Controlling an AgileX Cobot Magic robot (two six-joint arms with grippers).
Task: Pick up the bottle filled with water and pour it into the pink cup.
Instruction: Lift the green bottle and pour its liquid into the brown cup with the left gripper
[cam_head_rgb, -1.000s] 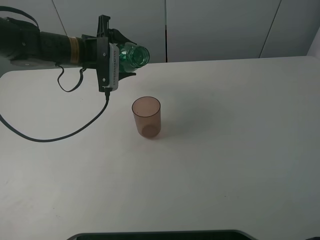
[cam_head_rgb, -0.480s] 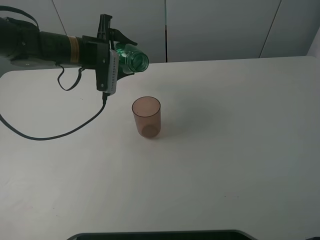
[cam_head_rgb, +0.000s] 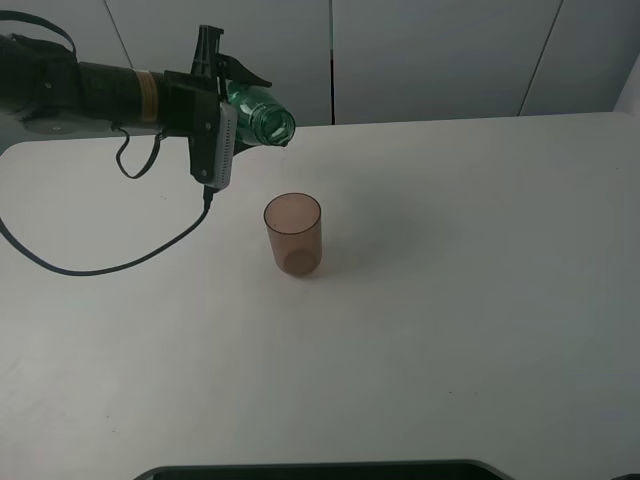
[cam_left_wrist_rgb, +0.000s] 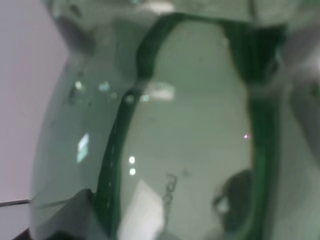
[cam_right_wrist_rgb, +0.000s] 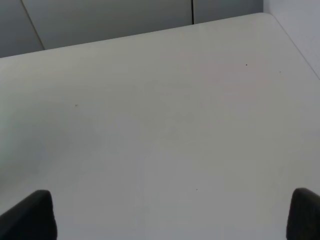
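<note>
My left gripper (cam_head_rgb: 226, 108) is shut on the green bottle (cam_head_rgb: 262, 115) and holds it in the air, tilted with its open mouth pointing right and slightly down. The mouth is above the table, behind and a little left of the pink cup (cam_head_rgb: 293, 234). The cup stands upright on the white table (cam_head_rgb: 460, 300). No stream of water shows. In the left wrist view the bottle's green wall (cam_left_wrist_rgb: 185, 135) fills the picture. My right gripper (cam_right_wrist_rgb: 167, 216) is open over bare table; only its dark fingertips (cam_right_wrist_rgb: 30, 216) show, and it is out of the exterior view.
A black cable (cam_head_rgb: 110, 268) hangs from the left arm and loops over the table's left side. A dark edge (cam_head_rgb: 320, 470) runs along the front of the table. Grey wall panels stand behind the table's far edge.
The left gripper has rolled a little, raising the bottle's body and tipping its mouth further down toward the cup. The cup has not moved.
</note>
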